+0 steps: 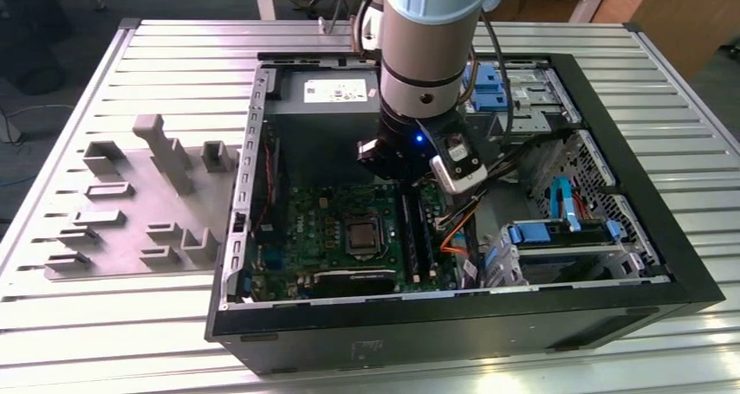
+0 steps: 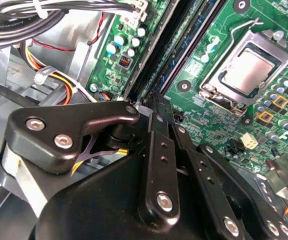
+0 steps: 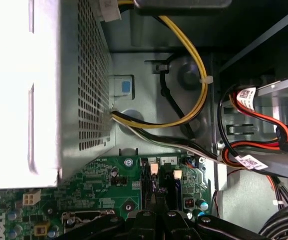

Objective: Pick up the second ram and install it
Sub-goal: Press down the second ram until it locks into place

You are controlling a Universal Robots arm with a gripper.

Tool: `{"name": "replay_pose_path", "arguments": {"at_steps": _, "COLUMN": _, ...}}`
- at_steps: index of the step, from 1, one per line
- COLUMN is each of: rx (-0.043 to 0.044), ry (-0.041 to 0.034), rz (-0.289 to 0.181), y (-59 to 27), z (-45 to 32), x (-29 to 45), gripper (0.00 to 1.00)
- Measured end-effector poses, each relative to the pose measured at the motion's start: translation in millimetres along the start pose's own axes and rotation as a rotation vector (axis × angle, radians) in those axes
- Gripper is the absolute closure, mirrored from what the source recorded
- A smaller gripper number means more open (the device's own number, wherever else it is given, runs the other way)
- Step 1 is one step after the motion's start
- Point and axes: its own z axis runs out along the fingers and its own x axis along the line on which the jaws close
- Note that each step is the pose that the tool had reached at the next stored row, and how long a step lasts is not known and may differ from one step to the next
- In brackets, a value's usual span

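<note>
i've got the gripper (image 2: 153, 102) down inside the pc case (image 1: 647, 300), over the motherboard (image 1: 310, 229) right at the ram slots (image 2: 176, 47). in the second wrist view the fingers (image 2: 158, 150) sit close together, tips at the slot ends; can't tell if they're clamped on anything, and i can't make out the second ram for sure, maybe a thin edge btwn the tips. cpu socket (image 2: 246, 70) is just beside the slots. psu (image 3: 44, 85) sits near, w/ yellow cables (image 3: 193, 65) and red sata leads (image 3: 263, 117) looping close by the arm. grey fixture tray (image 1: 127, 203) lies on the table (image 1: 69, 325) at the exterior view's left of the case.
</note>
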Motion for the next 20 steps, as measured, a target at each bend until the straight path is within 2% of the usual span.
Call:
{"name": "replay_pose_path", "arguments": {"at_steps": 15, "rx": 0.0003, "ry": 0.0001, "rz": 0.0, "y": 0.2, "z": 5.7, "x": 0.4, "gripper": 0.89}}
{"name": "replay_pose_path", "arguments": {"at_steps": 17, "rx": -0.0017, "ry": -0.0006, "rz": 0.0, "y": 0.6, "z": 3.6, "x": 0.2, "gripper": 0.89}}
{"name": "replay_pose_path", "arguments": {"at_steps": 20, "rx": -0.0002, "ry": 0.0, "rz": 0.0, "y": 1.1, "z": -5.8, "x": -0.3, "gripper": 0.89}}
